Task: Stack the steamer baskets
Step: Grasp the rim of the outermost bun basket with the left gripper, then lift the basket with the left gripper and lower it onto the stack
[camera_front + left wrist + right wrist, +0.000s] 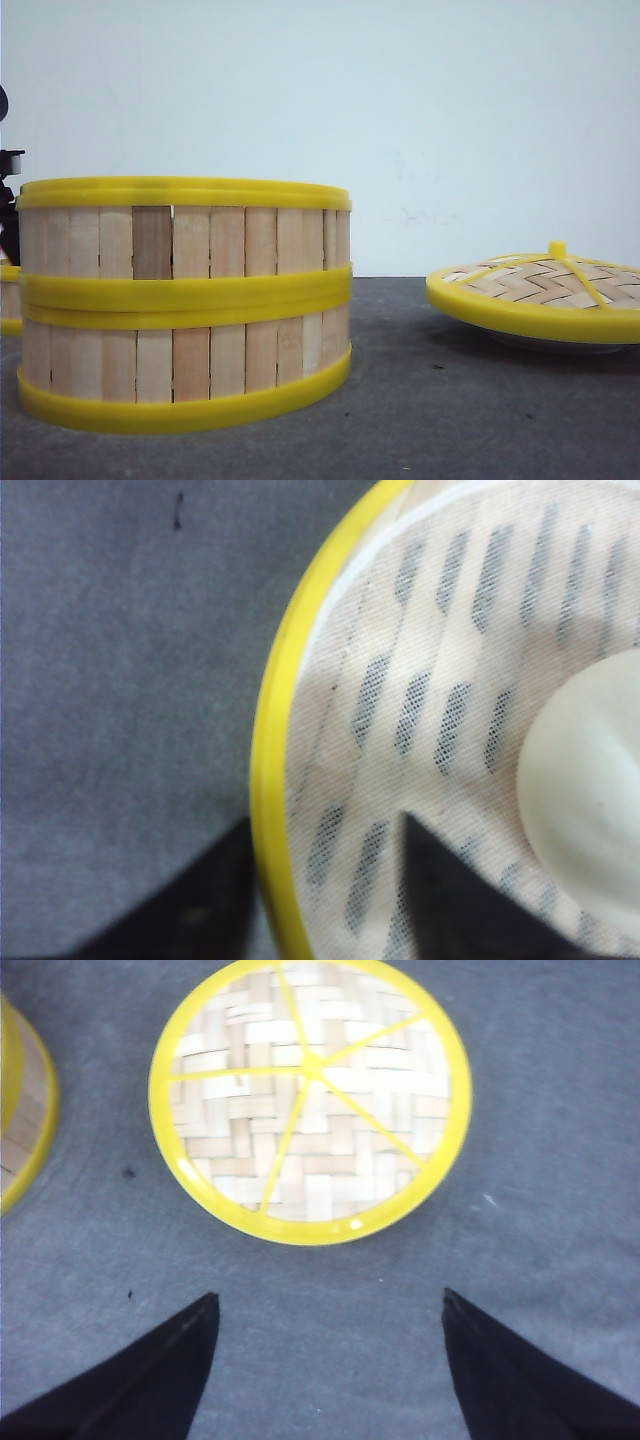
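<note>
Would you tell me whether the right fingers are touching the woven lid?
Apart. In the right wrist view, bare grey table shows between the lid and both fingers, which stand open short of its rim.

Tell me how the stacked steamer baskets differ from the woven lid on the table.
The stacked steamer baskets stand tall, two tiers high; the lid sits low and domed. The baskets' walls are vertical wooden slats; the lid's top is a herringbone weave crossed by yellow ribs meeting at a knob. The baskets stand on the left of the front view, the lid apart on the right. Both are round, pale wood with bright yellow rims.
</note>
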